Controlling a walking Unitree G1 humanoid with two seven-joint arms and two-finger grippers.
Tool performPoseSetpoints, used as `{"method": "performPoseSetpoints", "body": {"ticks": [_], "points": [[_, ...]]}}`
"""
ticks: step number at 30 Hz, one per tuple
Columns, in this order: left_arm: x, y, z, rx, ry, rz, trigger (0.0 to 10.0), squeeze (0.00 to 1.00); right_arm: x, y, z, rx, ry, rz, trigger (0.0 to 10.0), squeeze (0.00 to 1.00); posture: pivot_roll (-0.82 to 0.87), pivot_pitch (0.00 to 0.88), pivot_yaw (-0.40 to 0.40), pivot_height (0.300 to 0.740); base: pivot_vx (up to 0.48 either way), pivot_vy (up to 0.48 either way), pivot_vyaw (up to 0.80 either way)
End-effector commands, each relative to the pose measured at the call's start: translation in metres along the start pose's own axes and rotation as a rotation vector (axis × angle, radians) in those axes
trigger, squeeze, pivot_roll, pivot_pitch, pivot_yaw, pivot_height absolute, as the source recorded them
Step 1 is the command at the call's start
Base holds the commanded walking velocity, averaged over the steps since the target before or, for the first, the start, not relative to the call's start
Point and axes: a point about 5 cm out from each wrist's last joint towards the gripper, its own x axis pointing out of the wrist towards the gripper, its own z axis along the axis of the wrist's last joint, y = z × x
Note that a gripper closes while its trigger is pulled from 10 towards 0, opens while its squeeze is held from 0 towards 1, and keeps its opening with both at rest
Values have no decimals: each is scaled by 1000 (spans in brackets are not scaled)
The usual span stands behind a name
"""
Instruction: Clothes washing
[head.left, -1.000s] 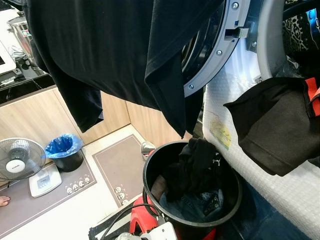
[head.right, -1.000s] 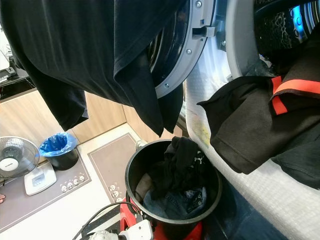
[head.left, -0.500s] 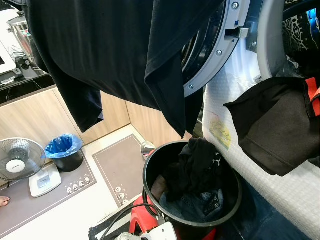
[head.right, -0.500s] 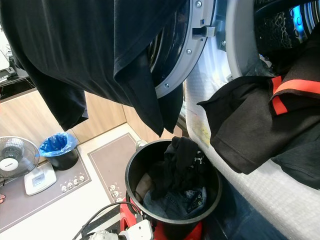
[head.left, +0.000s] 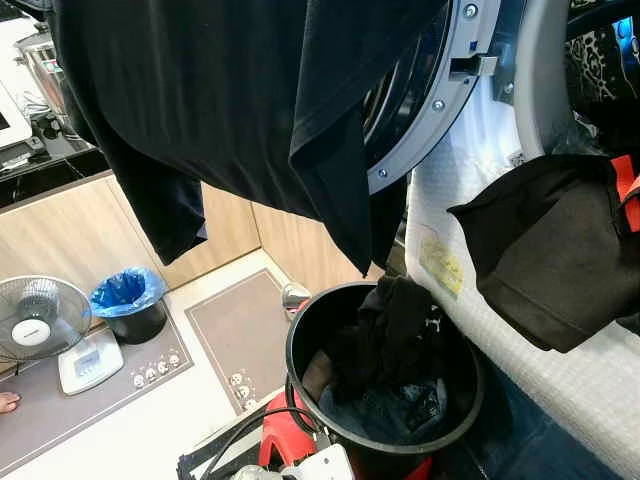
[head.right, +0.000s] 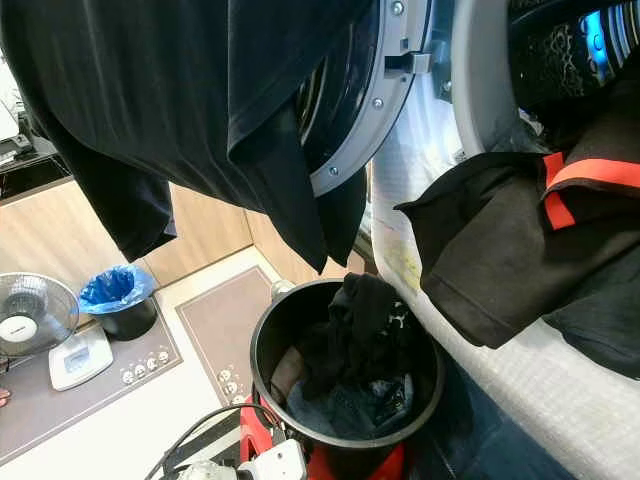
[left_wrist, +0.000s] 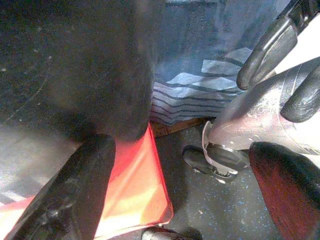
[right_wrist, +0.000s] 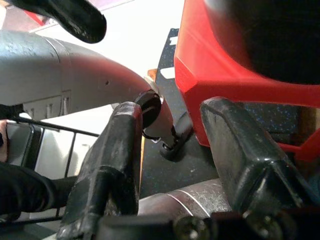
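Note:
A large black shirt hangs over the open washing machine door, its hem dangling above a black bucket. The bucket holds dark clothes piled on blue jeans. At the right, a dark garment with a red stripe spills out of the drum over the white machine front. My left gripper is open low beside the bucket's red base, with nothing between its fingers. My right gripper is also open and holds nothing, down near the red base.
On the floor to the left stand a fan, a white scale and a small bin with a blue liner. A grey mat lies before the wooden cabinets. A person's toes show at the left edge.

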Motion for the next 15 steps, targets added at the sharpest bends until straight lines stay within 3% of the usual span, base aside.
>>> {"method": "performPoseSetpoints", "body": {"ticks": [1, 3, 4, 15], "points": [[-14, -17, -13, -80, -95, 189, 10000, 0, 8, 20, 17, -47, -112, 159, 10000, 0, -51, 159, 81, 740, 0, 0, 0], [-38, -3, -43, -137, -27, 487, 10000, 0, 14, 3, 15, 57, -166, -135, 10000, 0, -34, 91, 86, 740, 0, 0, 0], [-47, 8, -55, -186, 19, 591, 10000, 0, 18, -7, 13, 152, -180, -330, 10000, 0, -41, 83, 87, 740, 0, 0, 0], [-48, 6, -56, -188, 20, 607, 10000, 0, 20, -6, 14, 168, -192, -348, 10000, 0, -40, 86, 89, 740, 0, 0, 0]]}}
